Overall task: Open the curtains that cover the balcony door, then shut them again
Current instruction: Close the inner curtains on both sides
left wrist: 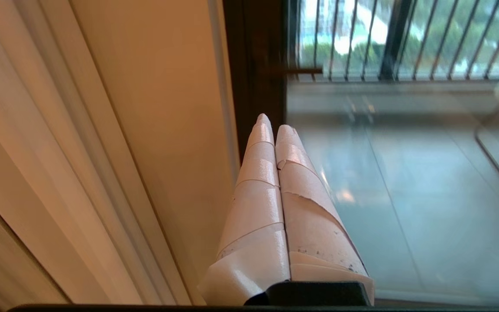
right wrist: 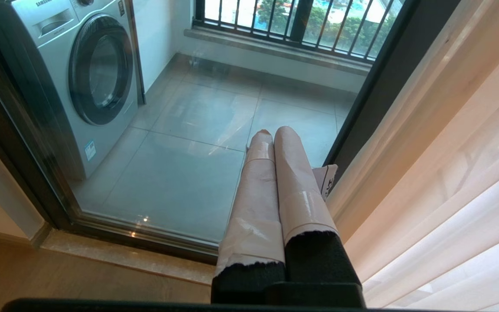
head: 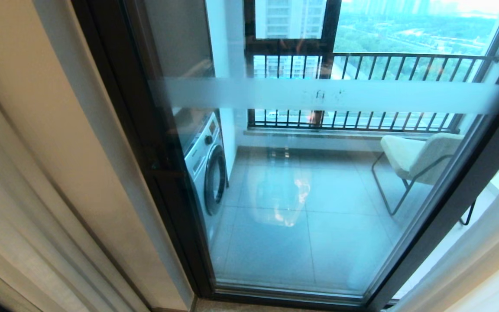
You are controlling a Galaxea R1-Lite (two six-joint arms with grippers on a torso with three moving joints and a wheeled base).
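Left claw (left wrist: 271, 123), pressed together, hides the balcony door (left wrist: 254, 65) frame's foot.

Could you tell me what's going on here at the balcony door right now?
The robot faces the balcony door, whose glass is uncovered: the curtains hang gathered at both sides, so the washing machine and chair beyond show through. Neither gripper holds anything. The left gripper is shut, pointing along the door frame beside the left-hand fabric; the right gripper is shut too, just beside the right-hand folds.
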